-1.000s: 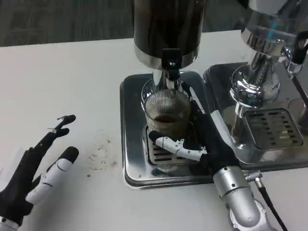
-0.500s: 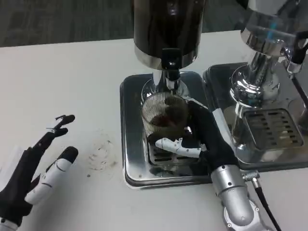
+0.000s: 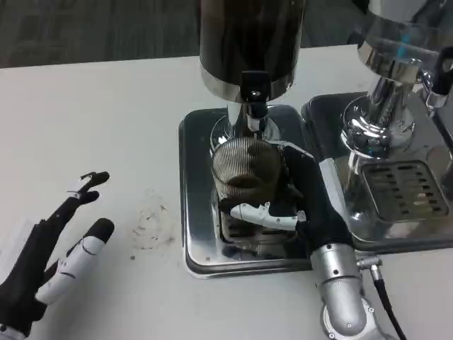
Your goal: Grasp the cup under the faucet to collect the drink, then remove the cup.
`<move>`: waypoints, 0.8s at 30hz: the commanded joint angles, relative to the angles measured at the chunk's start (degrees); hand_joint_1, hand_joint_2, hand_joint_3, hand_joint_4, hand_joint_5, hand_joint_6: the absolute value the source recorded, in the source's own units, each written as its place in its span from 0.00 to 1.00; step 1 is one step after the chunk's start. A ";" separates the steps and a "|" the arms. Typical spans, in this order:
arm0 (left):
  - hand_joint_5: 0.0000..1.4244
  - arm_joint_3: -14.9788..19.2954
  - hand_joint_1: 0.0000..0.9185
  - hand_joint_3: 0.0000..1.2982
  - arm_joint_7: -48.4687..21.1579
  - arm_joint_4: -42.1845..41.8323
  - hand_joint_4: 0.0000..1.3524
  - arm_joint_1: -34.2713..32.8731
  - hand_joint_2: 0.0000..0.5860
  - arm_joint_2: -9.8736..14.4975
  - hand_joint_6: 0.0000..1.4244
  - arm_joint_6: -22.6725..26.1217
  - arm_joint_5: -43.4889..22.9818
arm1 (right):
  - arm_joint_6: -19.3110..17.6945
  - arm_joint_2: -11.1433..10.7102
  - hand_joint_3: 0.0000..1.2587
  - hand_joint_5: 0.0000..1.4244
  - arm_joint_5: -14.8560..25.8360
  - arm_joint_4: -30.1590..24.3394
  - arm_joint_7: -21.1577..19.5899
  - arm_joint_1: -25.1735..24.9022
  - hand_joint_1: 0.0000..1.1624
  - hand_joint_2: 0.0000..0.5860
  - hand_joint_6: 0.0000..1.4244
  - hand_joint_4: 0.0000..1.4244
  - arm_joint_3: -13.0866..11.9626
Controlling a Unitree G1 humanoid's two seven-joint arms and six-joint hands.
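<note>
A ribbed clear glass cup (image 3: 244,173) with dark drink in its bottom sits under the black faucet (image 3: 253,95) of the dark drink dispenser (image 3: 248,42). It is over the grille of the steel drip tray (image 3: 198,212) and looks tilted. My right hand (image 3: 297,202) grips the cup from its right side, a white finger wrapped across its front. My left hand (image 3: 53,248) hovers above the white table at the lower left, fingers spread, holding nothing.
A second chrome dispenser (image 3: 386,106) with its own drip tray (image 3: 403,188) stands right beside my right forearm. A faint dark smudge (image 3: 152,227) marks the table left of the tray. The white table (image 3: 92,127) stretches to the left.
My right hand has tightened on the cup and tilted it a little nearer the faucet. The left hand has stayed put.
</note>
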 commanded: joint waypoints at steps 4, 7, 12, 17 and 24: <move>0.11 -0.03 0.00 0.13 -0.24 -0.24 0.03 0.38 0.33 0.79 0.03 0.50 -1.06 | -0.95 -0.32 0.51 0.47 -1.82 -0.85 -4.41 1.18 0.90 0.15 0.49 0.47 -0.36; 0.11 -0.28 0.00 0.13 -0.32 -0.11 0.03 0.12 0.33 0.78 0.03 0.47 -1.09 | -1.19 -0.54 0.52 0.48 -2.26 -1.81 -5.28 1.71 0.90 0.15 0.51 0.48 -0.42; 0.11 -0.65 0.00 0.14 -0.46 0.14 0.03 -0.33 0.33 0.66 0.03 0.34 -1.10 | -1.42 -1.10 0.53 0.50 -2.09 -3.89 -5.64 3.00 0.89 0.14 0.55 0.49 -0.61; 0.11 -1.15 0.00 0.14 -0.83 0.78 0.03 -0.93 0.33 0.45 0.03 0.04 -1.38 | -1.66 -1.45 0.54 0.54 -1.02 -5.89 -4.80 4.51 0.87 0.13 0.59 0.52 -1.22; 0.11 -2.18 0.00 0.14 -0.77 1.81 0.03 -1.81 0.33 0.24 0.03 -0.34 -1.49 | -1.44 -1.84 0.56 0.56 -1.21 -10.39 -4.08 7.38 0.87 0.13 0.62 0.53 -1.78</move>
